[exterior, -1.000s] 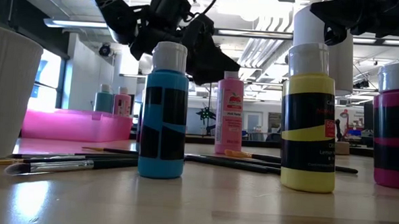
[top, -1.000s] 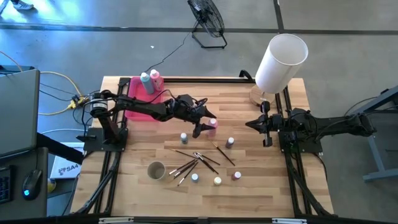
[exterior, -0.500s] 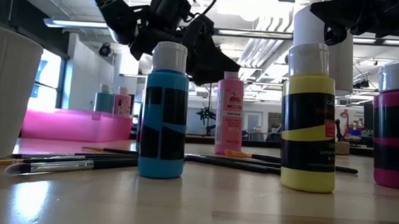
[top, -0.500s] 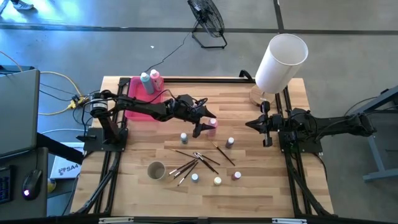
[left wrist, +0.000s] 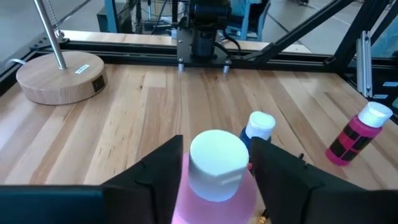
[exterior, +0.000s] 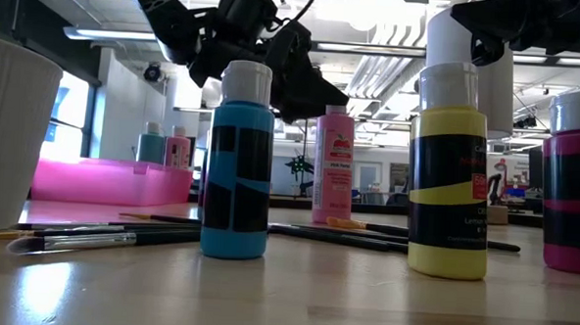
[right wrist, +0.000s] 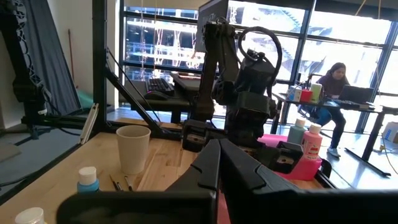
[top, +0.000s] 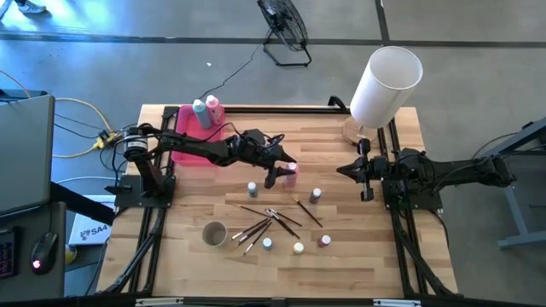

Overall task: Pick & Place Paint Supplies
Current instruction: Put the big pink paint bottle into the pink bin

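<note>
Left gripper down over the pink squeeze bottle mid-counter. In the left wrist view its two fingers flank the bottle's white cap, narrowed close to it; whether they already press it, cannot tell. Bottle stands upright on the counter.

Beyond those fingers: a small blue pot and a magenta pot.

Right gripper waits well apart at the counter's right side, fingers shut, holding nothing.

Teal bottle and second pink bottle stand in the pink tray.
</note>
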Motion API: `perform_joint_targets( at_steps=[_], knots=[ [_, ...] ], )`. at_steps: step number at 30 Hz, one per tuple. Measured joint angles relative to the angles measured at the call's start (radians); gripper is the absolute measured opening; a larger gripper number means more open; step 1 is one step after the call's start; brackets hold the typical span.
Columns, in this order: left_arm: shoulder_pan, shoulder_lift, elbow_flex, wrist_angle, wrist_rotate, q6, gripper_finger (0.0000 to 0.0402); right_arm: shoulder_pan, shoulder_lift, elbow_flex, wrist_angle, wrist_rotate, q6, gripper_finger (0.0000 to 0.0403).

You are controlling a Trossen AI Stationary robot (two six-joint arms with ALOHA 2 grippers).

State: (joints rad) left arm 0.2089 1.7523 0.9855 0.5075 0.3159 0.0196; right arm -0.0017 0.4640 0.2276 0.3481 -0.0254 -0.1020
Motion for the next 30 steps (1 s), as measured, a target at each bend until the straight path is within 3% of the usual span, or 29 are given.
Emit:
perform_joint_targets(
  at_steps=[6,30],
  knots=[
    [0.000,0.000,0.000,-0.010,-0.035,-0.002,0.0155,0.000,0.000,0.000,0.000,0.000,0.000,0.0003],
    [0.000,0.000,0.000,-0.009,-0.023,-0.024,0.0142,0.000,0.000,0.000,0.000,0.000,0.000,0.0003]
  ],
)
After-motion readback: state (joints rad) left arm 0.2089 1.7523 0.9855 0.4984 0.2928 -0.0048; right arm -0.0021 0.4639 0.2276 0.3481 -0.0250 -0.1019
